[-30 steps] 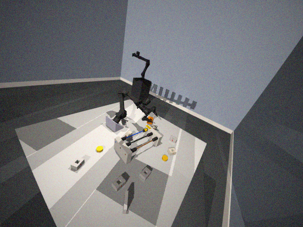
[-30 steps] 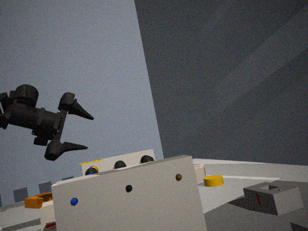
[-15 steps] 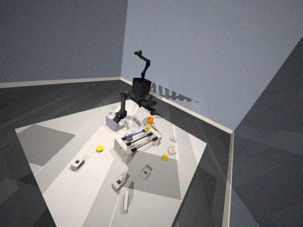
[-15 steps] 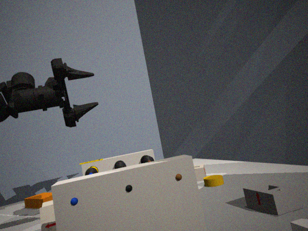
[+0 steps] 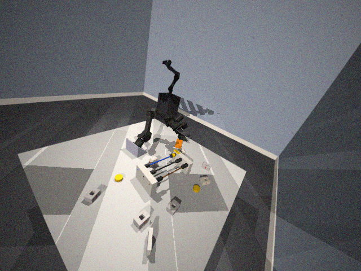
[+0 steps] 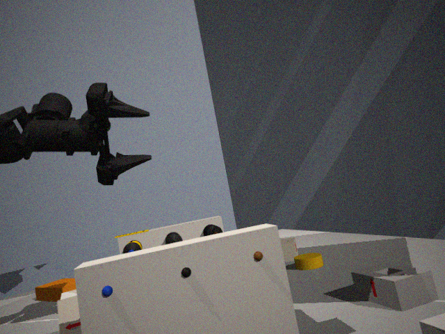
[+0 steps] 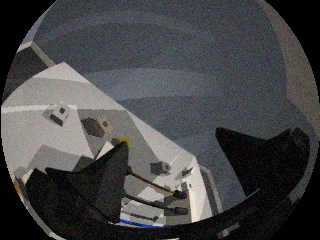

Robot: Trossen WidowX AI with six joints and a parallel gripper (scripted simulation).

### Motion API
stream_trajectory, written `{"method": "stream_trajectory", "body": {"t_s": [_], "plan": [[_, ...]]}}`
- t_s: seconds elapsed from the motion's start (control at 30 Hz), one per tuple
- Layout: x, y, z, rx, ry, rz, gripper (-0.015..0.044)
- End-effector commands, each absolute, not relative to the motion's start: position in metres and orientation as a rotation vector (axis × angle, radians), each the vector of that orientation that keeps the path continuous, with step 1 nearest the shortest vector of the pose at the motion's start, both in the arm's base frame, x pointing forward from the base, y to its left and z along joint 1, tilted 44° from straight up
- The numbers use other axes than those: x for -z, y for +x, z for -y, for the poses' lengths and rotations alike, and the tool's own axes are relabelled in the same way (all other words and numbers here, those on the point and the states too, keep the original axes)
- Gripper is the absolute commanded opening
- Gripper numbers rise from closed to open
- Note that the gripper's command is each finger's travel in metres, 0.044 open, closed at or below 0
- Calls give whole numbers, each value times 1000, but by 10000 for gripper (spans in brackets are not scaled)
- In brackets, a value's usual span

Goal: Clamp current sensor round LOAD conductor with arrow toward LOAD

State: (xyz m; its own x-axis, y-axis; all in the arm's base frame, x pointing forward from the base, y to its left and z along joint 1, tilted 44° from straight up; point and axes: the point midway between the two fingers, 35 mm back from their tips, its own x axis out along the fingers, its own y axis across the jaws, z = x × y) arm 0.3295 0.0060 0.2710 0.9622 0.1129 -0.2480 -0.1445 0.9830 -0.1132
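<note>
My gripper [image 6: 150, 136] [image 7: 174, 139] is open and empty, held level high above the table behind the conductor rack [image 5: 146, 178] [image 6: 222, 287]. The rack carries a blue conductor [image 5: 160, 161] [image 7: 140, 223], a black conductor [image 5: 166, 166] and a brown conductor [image 5: 172, 171] [image 7: 155, 183]. A yellow marker [image 5: 176, 151] sits on the far panel by the blue conductor's end; its text is unreadable. A pale block [image 5: 153, 160] [image 6: 68, 307] with a red arrow stands beside the blue conductor, partly hidden; it may be the sensor, but I cannot tell whether it is open.
An orange block [image 5: 178, 143] [image 6: 53, 290] lies behind the rack. Several pale blocks with holes, such as one [image 5: 141, 218] in front and one [image 5: 205, 180] at right, stand around it. Yellow discs [image 5: 118, 177] [image 6: 309, 261] lie either side. A lavender panel [image 5: 134, 147] and another black arm [image 5: 148, 125] stand at left.
</note>
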Motion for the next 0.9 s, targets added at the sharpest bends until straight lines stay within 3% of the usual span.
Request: {"method": "stream_trajectory", "body": {"t_s": [0.0, 0.17, 0.33, 0.87], "plan": [[-221, 324, -12, -339, -191, -541, 440], [-186, 292, -25, -655, -91, -822, 440], [-199, 266, -37, -931, 180, -908, 440], [-210, 259, -39, -990, 304, -921, 440]]}}
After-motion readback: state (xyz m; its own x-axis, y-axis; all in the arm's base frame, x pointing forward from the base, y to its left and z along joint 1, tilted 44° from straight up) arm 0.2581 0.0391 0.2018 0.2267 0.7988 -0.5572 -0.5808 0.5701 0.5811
